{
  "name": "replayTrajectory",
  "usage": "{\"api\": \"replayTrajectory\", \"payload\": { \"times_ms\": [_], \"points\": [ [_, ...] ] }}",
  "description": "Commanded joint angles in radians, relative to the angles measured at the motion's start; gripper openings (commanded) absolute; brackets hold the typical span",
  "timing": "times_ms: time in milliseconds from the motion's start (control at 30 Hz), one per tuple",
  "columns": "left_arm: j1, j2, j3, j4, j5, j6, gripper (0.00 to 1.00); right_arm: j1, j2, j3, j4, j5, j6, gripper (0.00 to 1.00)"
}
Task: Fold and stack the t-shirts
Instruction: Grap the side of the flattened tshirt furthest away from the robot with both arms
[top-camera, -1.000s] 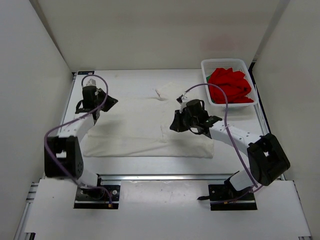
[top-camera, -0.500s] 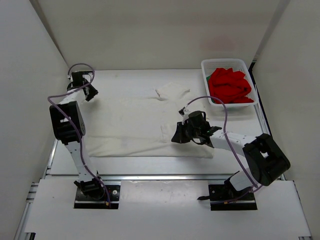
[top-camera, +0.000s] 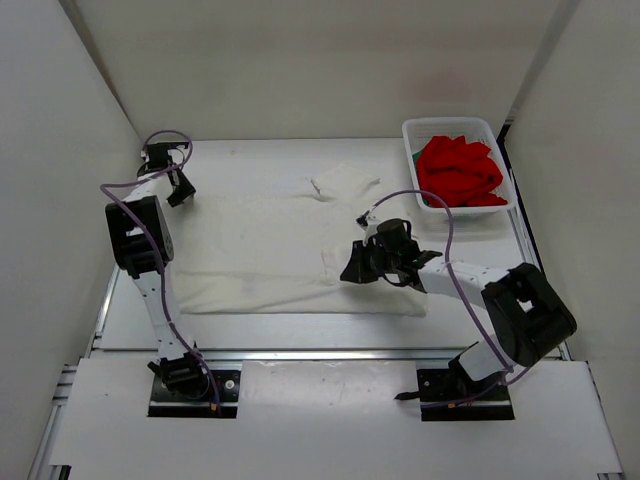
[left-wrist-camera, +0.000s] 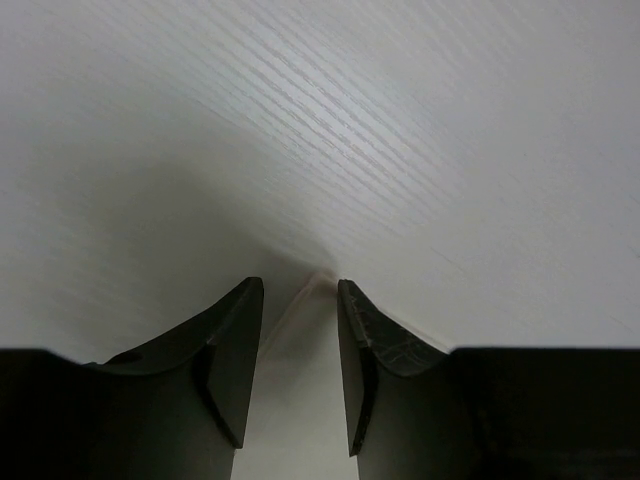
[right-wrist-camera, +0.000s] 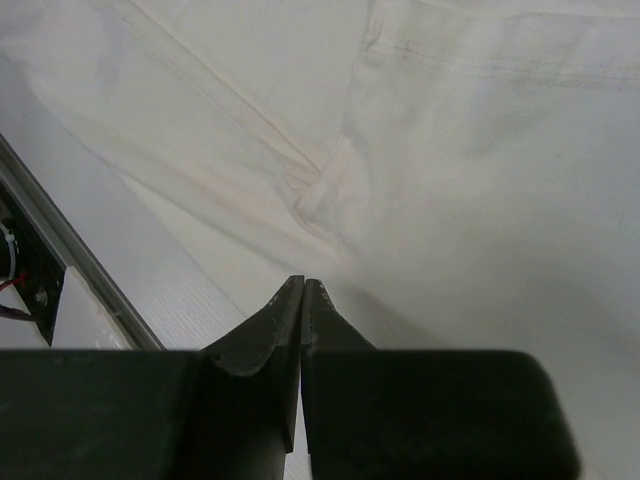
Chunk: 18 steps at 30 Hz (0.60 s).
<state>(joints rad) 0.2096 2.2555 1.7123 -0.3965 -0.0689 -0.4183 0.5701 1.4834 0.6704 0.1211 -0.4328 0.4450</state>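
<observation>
I see my left pincer (left-wrist-camera: 299, 288) half-open and empty beside the white t-shirt (top-camera: 265, 245); right pincer (right-wrist-camera: 303, 287) sits closed tight above it.

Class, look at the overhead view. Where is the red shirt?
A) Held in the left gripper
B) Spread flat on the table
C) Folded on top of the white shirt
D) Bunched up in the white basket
D: the red shirt lies bunched inside the basket, while the white shirt lies spread flat outside it.
</observation>
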Motion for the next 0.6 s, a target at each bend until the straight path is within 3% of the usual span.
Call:
{"api": "replayTrajectory", "payload": {
  "times_ms": [0,300,500,567],
  "points": [
    [-0.007,0.004,0.024,-0.041,-0.006,0.012,0.48,0.011,0.018,0.043,0.035,-0.011,0.003,0.00],
    [-0.024,0.022,0.029,-0.024,0.006,-0.002,0.48,-0.010,0.037,0.113,0.028,-0.015,-0.008,0.00],
    [-0.033,0.026,0.030,-0.018,0.026,-0.017,0.40,-0.003,0.074,0.169,0.026,-0.018,-0.002,0.00],
    [-0.030,0.033,0.038,-0.018,0.029,-0.016,0.32,0.001,0.086,0.187,0.017,-0.020,-0.005,0.01]
  ]
}}
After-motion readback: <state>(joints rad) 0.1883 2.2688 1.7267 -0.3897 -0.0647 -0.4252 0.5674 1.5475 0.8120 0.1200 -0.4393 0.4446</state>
